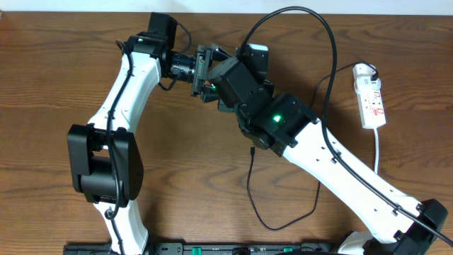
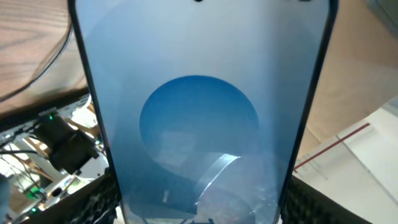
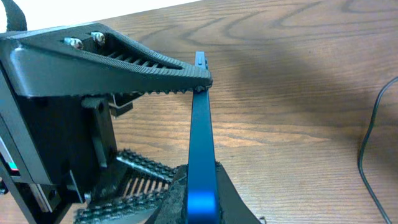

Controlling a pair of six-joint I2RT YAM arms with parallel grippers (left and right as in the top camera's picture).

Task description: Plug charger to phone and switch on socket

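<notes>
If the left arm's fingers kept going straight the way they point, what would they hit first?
The phone: it fills the view right at the left arm's fingers. Just behind it the right arm's fingers clamp it, though depth is hard to judge.

Overhead: bright, even room light from above. My arms [image 1: 129,85] cast soft, short shadows on the desk [image 1: 64,78]. Sharp throughout.
Left wrist: phone [image 2: 199,124] too close, soft focus. Pale glare washes its upper screen, with smeared reflections lower down. Surroundings blurred.
Right wrist: desk grain crisp at mid-distance. Phone's near edge blurred. Broad soft shadow upper right. Blown-out white at top left.
</notes>
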